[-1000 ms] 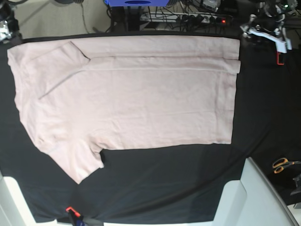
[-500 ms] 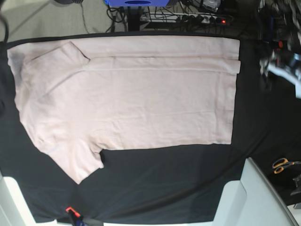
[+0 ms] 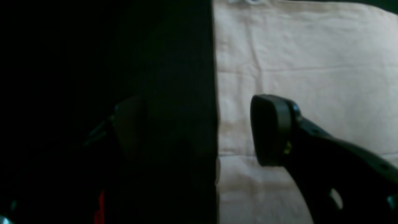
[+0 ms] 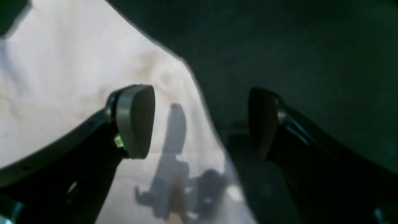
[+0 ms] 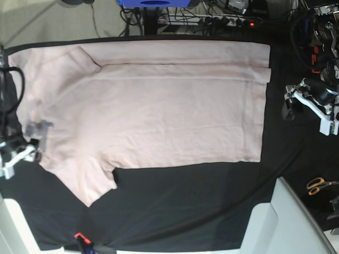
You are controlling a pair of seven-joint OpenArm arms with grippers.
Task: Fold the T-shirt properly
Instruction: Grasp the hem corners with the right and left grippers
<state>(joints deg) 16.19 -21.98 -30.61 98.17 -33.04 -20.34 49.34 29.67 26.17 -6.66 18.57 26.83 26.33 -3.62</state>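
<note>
T-shirt (image 5: 143, 106) spread flat across black-covered bench (image 5: 185, 206) in base view, far long edge folded in, one sleeve jutting toward near side. Left end effector (image 5: 296, 100) hovering off hem side, over black cloth; right end effector (image 5: 18, 153) at opposite end beside shoulder edge. Orange scissors (image 5: 318, 185) near a pale bin.

Left wrist view: left end effector (image 3: 199, 130) with fingers spread wide, straddling straight hem edge of T-shirt (image 3: 311, 62), nothing clamped.

Right wrist view: right end effector (image 4: 202, 121) also spread wide, empty, one finger above T-shirt (image 4: 62, 77), other above cloth.
</note>
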